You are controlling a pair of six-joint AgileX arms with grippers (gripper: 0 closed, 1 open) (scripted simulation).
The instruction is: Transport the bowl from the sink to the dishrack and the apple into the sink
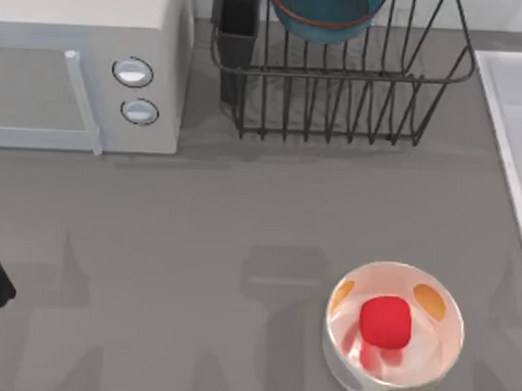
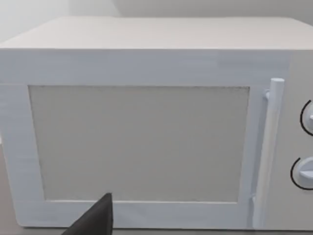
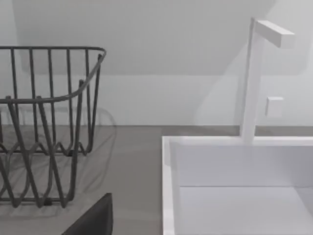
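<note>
The bowl [image 1: 328, 15] already sits in the dishrack [image 1: 352, 87], but the apple [image 1: 384, 322] lies in the white bowl [image 1: 394, 333] on the desk (jaws' state I cannot tell), so a grab could strike its rim, far from the sink [image 1: 517, 129]

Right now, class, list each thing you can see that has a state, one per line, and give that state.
Teal-blue round bowl: sitting in the black wire dishrack.
Small red apple: resting inside the glossy white orange-spotted bowl.
White microwave: door shut.
Pale grey-white rectangular sink: nothing seen in it.
</note>
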